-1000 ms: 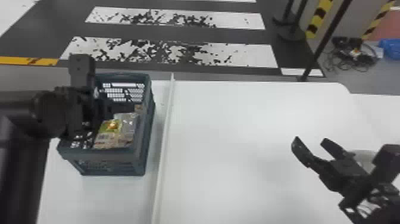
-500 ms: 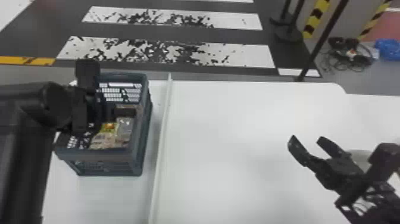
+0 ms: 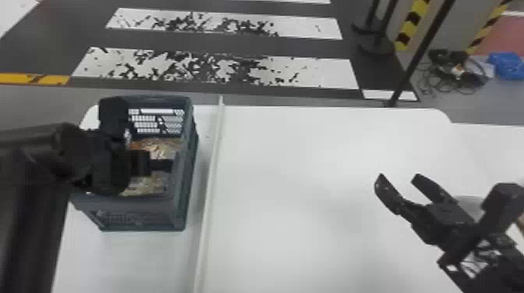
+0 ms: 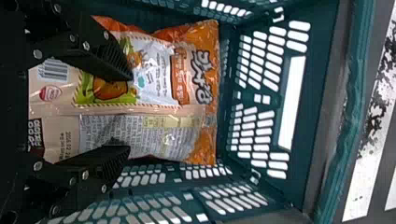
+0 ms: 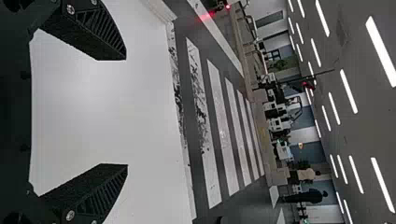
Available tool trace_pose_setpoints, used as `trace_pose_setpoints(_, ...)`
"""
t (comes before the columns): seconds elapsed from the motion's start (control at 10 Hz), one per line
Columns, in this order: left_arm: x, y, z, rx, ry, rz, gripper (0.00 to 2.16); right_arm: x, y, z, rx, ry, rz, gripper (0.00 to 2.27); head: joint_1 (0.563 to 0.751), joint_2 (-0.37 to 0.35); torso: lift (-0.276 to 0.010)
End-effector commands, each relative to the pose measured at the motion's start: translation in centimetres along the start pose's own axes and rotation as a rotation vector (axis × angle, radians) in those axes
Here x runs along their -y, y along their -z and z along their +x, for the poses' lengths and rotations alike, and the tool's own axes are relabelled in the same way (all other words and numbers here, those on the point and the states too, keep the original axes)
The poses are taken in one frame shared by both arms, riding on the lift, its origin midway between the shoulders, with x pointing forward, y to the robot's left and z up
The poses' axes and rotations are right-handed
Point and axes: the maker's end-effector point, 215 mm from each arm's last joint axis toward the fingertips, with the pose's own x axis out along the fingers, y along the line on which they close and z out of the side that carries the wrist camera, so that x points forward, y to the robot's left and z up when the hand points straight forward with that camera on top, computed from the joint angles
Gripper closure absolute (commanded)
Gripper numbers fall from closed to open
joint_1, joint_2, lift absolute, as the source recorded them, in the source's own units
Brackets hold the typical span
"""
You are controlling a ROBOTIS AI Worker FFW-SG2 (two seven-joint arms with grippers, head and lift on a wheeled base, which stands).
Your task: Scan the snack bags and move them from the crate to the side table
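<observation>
We've just lowered our left gripper [image 4: 130, 113] into the crate [image 4: 320, 56], jaws spread, the snack bag [image 4: 194, 84] before them, so pinching seems next; our right gripper's [image 5: 127, 112] jaws are spread too.

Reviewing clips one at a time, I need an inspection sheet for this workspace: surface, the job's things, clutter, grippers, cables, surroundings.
Surface: white table, pale strip running right of the crate.
Job's things: green slatted crate holding an orange-ended snack bag.
Clutter: pale object beside the right gripper, unidentifiable.
Grippers: left in the crate at the bag, jaws apart; right above the table, jaws apart.
Cables: tangle on the floor beyond.
Surroundings: crosswalk stripes, blue bundle.
</observation>
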Motion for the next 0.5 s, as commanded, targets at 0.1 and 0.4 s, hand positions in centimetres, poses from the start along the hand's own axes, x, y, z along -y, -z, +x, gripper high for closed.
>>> trace_pose_setpoints(0.1, -0.1, 0.2, -0.4, 0.005, -0.025, -0.002, 1.89, 1.0, -0.4, -0.7, 0.006, 0.009, 0.015, 0.11, 0.695, -0.039, -0.087)
trace_pose_setpoints(0.4, 0.1, 0.1, -2.2, 0.052, -0.045, 0.022, 1.89, 1.3, -0.3, -1.0, 0.009, 0.016, 0.025, 0.11, 0.695, -0.057, -0.087)
